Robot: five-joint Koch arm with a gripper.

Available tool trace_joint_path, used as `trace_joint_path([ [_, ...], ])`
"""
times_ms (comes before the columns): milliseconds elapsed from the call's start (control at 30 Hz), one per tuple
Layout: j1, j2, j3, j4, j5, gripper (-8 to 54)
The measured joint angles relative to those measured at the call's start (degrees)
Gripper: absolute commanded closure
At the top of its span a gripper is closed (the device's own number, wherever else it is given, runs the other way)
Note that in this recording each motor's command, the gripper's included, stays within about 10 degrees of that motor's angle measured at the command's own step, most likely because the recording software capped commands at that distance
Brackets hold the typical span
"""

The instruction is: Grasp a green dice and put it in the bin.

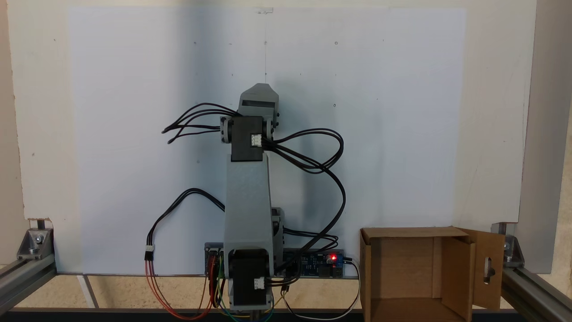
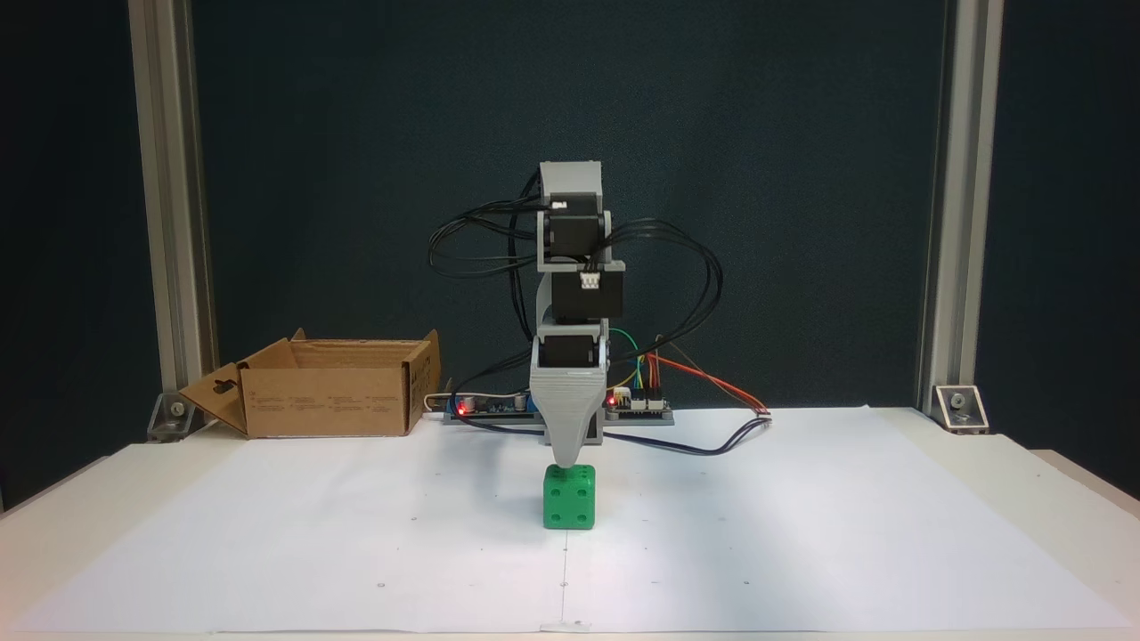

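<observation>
Green plastic stands out against the white paper sheet (image 2: 802,534): the green dice (image 2: 569,496) sits on the near middle of the sheet in a fixed view, resting flat with its pip holes facing the camera. Directly above it hangs the gripper (image 2: 568,463), its grey tapered tip pointing straight down and reaching the top edge of the cube. From this angle the two jaws lie one behind the other, so I cannot tell whether they are spread or closed, nor whether they already straddle the dice. The arm's upright, folded posture seems chosen to bring the tip down vertically over the cube, which suits a grasp from above on so small a piece.

Far to the left in that view, well apart from the dice, the cardboard bin (image 2: 325,401) sits at the back edge of the table beside the controller board (image 2: 637,405), its flaps open and the flap with the keyhole slot splayed outward. In a fixed view looking down from above the arm, the bin (image 1: 397,268) appears at the lower right with its opening unobstructed, evidently left so for an easy drop. The dice is not yet lifted.
</observation>
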Motion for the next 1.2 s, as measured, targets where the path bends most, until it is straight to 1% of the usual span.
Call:
trace_joint_path([
  [700, 0.00, -9.93, 0.18, -8.17, 0.00, 2.4],
  [767, 0.00, -10.55, 0.26, -8.88, 0.00, 2.7],
  [867, 0.00, -10.90, 0.18, -9.14, 0.00, 5.1],
  [933, 0.00, -10.99, 0.26, -9.05, 0.00, 7.6],
  [967, 0.00, -10.90, 0.26, -9.23, 0.00, 10.0],
  [1167, 0.09, -10.99, 0.26, -10.28, 0.00, 32.5],
  [1200, 0.18, -10.99, 0.26, -10.20, 0.00, 34.0],
])
